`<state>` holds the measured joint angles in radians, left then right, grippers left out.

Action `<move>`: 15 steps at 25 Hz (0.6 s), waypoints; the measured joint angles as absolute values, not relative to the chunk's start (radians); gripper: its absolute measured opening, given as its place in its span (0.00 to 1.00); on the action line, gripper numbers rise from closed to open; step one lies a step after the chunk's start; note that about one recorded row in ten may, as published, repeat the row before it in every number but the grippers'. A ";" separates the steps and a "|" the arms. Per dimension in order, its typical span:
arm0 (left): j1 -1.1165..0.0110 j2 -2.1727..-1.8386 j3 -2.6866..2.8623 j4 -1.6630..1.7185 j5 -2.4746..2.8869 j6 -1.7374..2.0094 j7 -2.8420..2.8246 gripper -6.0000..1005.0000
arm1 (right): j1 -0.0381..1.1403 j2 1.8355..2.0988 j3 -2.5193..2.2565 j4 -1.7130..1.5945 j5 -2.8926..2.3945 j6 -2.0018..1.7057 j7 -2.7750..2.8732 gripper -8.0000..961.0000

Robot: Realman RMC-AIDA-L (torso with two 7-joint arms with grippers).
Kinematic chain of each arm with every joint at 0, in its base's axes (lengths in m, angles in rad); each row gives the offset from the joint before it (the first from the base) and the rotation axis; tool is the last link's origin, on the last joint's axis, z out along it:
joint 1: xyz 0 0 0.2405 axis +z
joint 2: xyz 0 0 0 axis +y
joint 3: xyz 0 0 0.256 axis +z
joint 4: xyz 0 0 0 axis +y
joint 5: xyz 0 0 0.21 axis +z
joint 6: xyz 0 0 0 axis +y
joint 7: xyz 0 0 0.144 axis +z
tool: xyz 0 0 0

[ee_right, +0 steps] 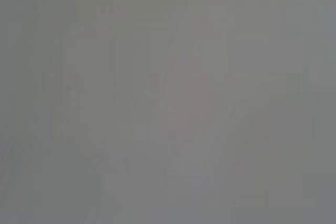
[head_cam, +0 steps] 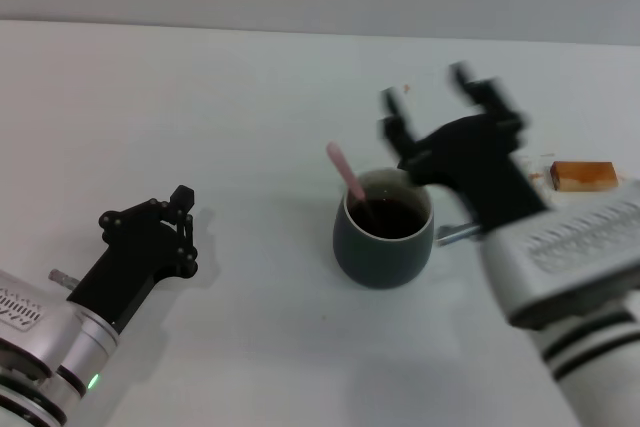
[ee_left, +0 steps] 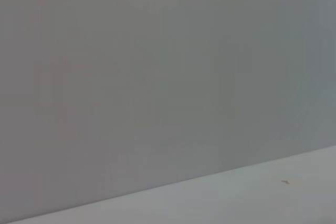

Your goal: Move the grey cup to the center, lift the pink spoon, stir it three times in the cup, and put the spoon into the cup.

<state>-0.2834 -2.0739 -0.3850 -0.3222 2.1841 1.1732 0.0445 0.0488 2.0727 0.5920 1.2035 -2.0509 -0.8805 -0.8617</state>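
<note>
We see the squat slate-grey ceramic mug (head_cam: 384, 231) mid-table, the slim pink-handled spoon (head_cam: 348, 176) leaning inside. Our right gripper (head_cam: 437, 99), fingers spread and empty, moves well clear of the mug; the left gripper (head_cam: 185, 230) idles, pressed together.

Squat dark grey cup (head_cam: 385, 232) upright mid-counter, pale inner wall, dark brown liquid inside. Pink spoon (head_cam: 349, 178) leaning in it, handle slanting up over the rim's left side.
</note>
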 joint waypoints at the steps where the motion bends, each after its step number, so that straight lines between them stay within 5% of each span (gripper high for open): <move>1: -0.283 -2.074 -0.385 -0.322 2.185 1.173 0.044 0.00 | 0.049 2.073 0.592 1.204 -2.051 -0.881 -0.862 0.48; 13: -0.283 -2.074 -0.385 -0.322 2.184 1.177 0.044 0.00 | -0.006 2.081 0.555 0.657 -2.053 -1.700 -0.459 0.83; 15: -0.286 -2.074 -0.385 -0.322 2.184 1.175 0.044 0.00 | -0.006 2.086 0.543 0.564 -2.052 -1.757 -0.404 0.83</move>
